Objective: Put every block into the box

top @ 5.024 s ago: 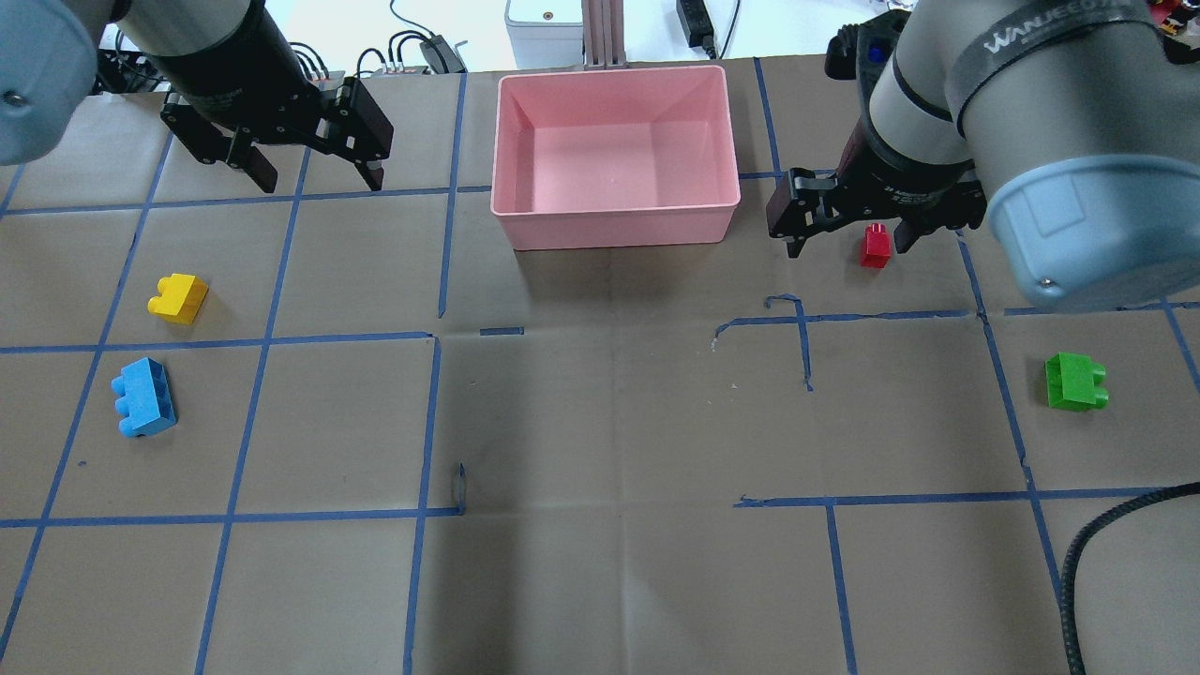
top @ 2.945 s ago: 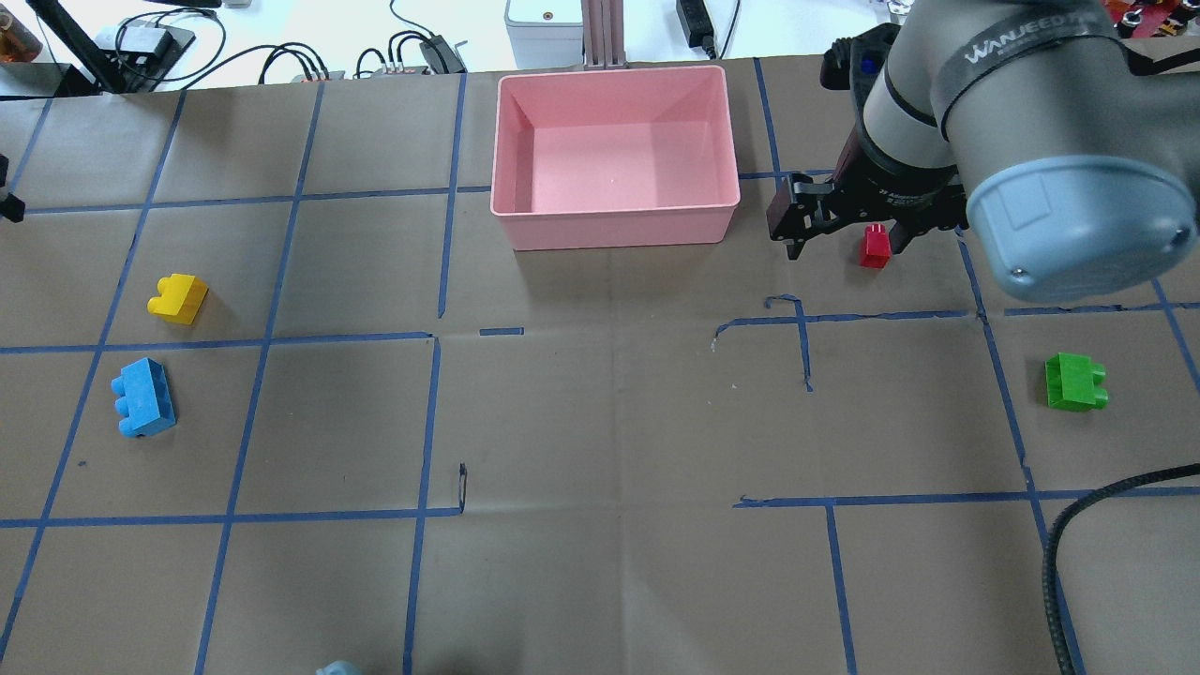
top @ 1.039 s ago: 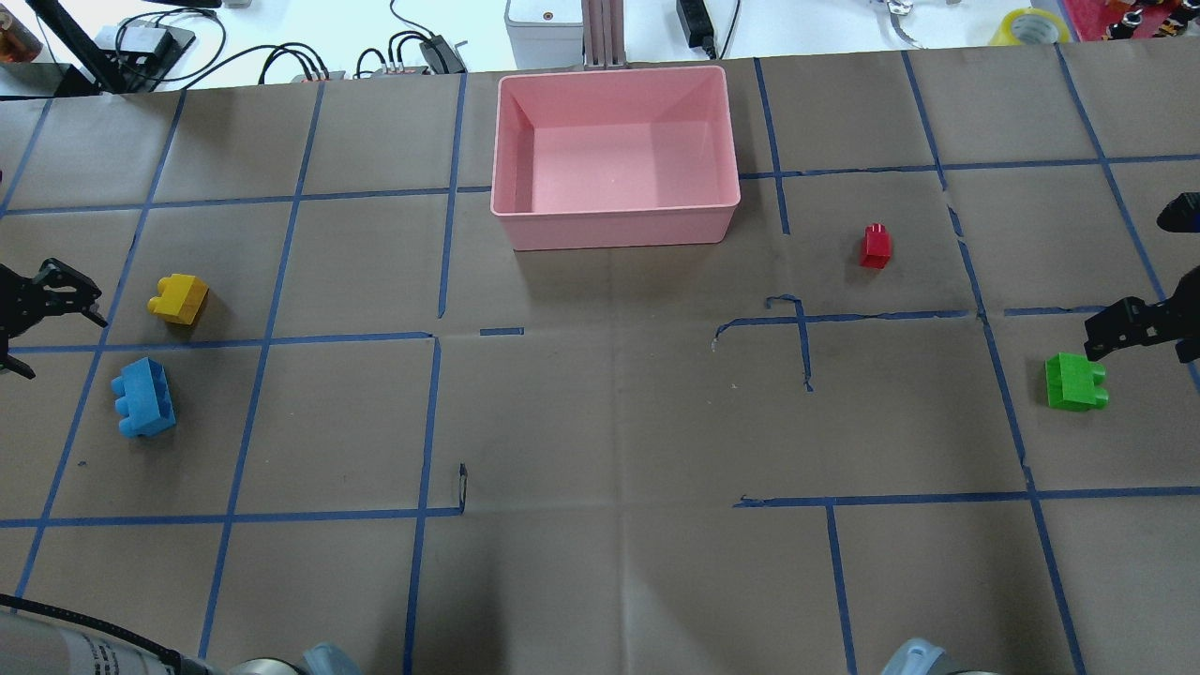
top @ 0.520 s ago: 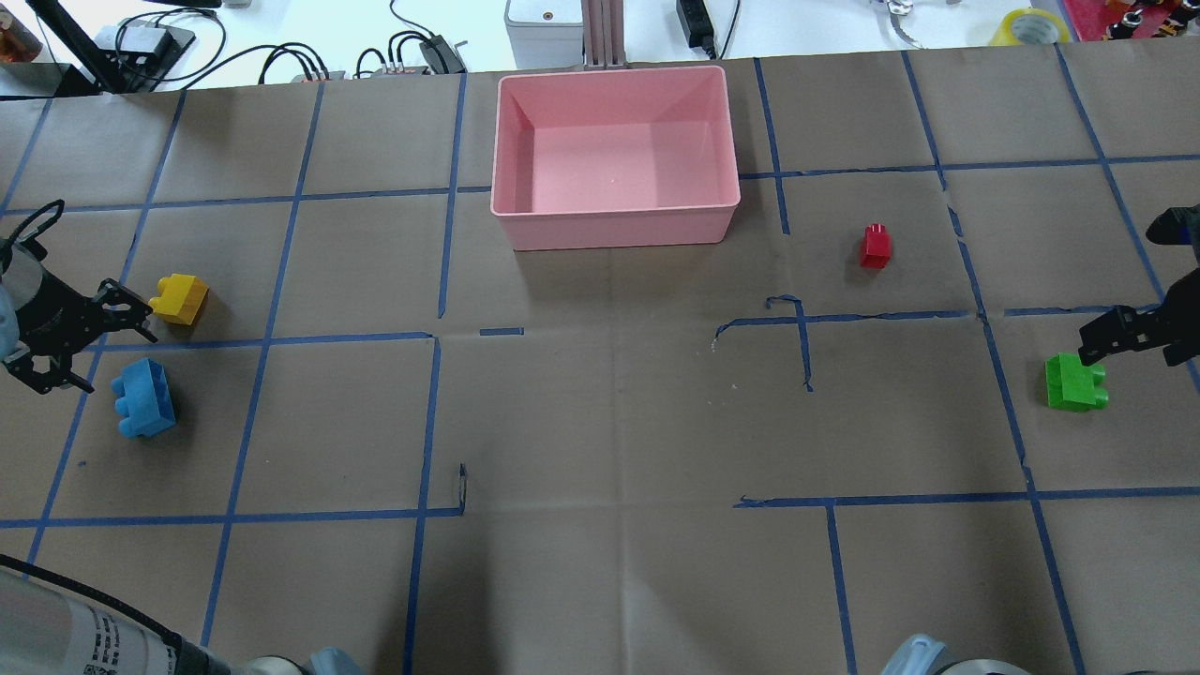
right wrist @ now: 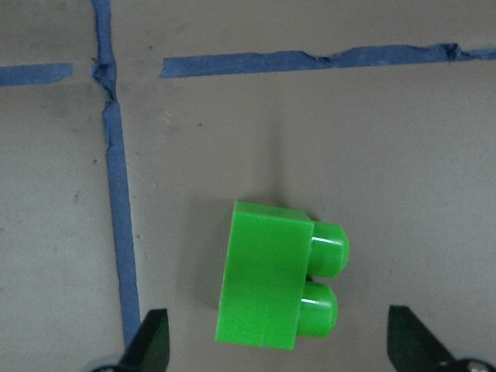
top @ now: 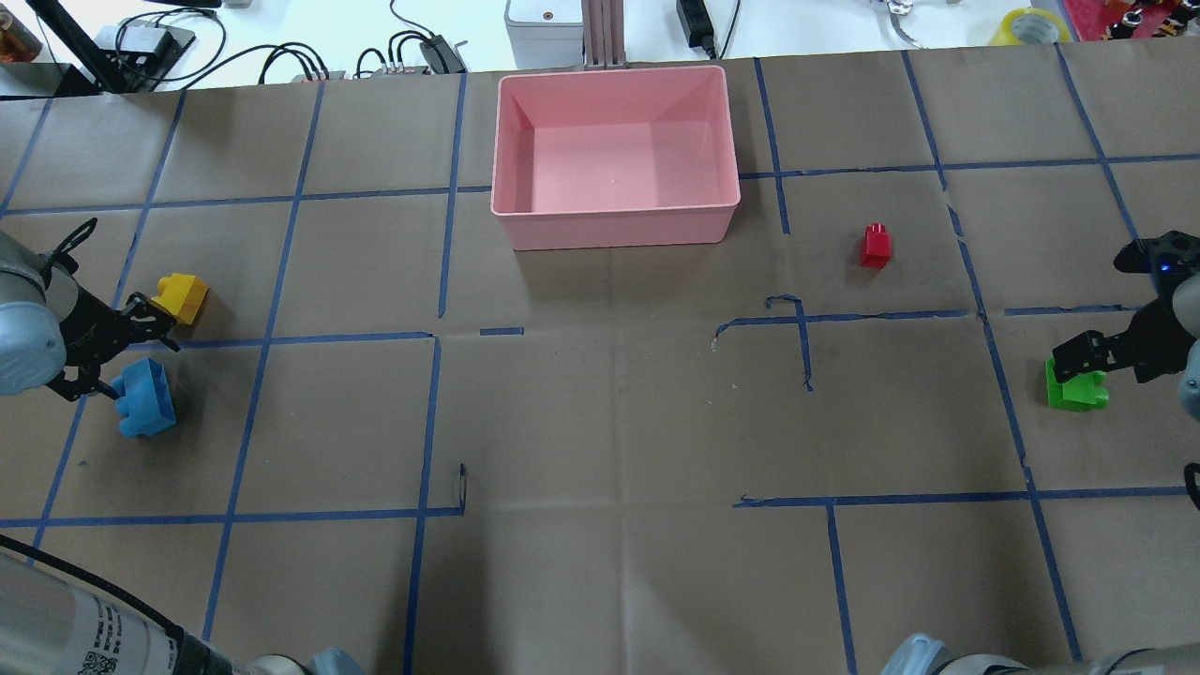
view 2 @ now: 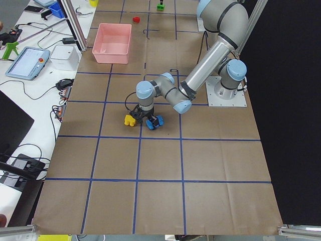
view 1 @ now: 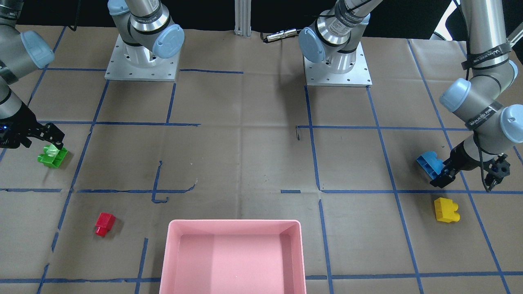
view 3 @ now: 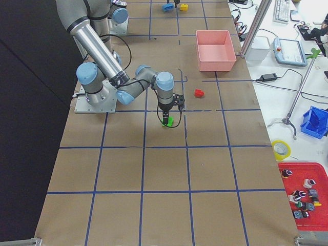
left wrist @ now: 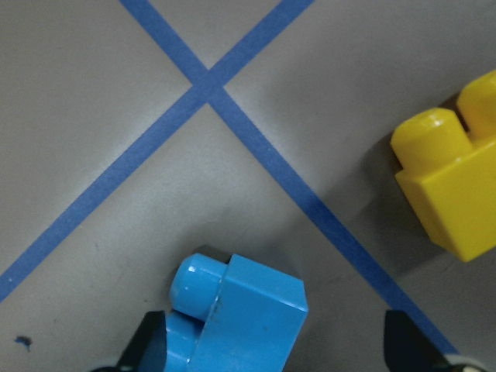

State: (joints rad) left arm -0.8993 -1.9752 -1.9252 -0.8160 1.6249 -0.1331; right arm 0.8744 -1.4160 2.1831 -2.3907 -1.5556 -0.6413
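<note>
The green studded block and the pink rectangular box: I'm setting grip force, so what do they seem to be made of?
Green studded block: likely hard moulded plastic, smooth and slightly glossy; its studs carry soft highlights and its edges are crisp. Pink rectangular box: probably moulded plastic, satin finish; uniform colour, rounded corners, a faint sheen on the floor.

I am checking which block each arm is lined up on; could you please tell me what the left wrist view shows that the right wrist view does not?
Left wrist only: the blue block between the fingertips of the open left gripper, and the yellow block off to one side. Right wrist only: the green block between the fingertips of the open right gripper. Both: blue tape on brown paper.
</note>
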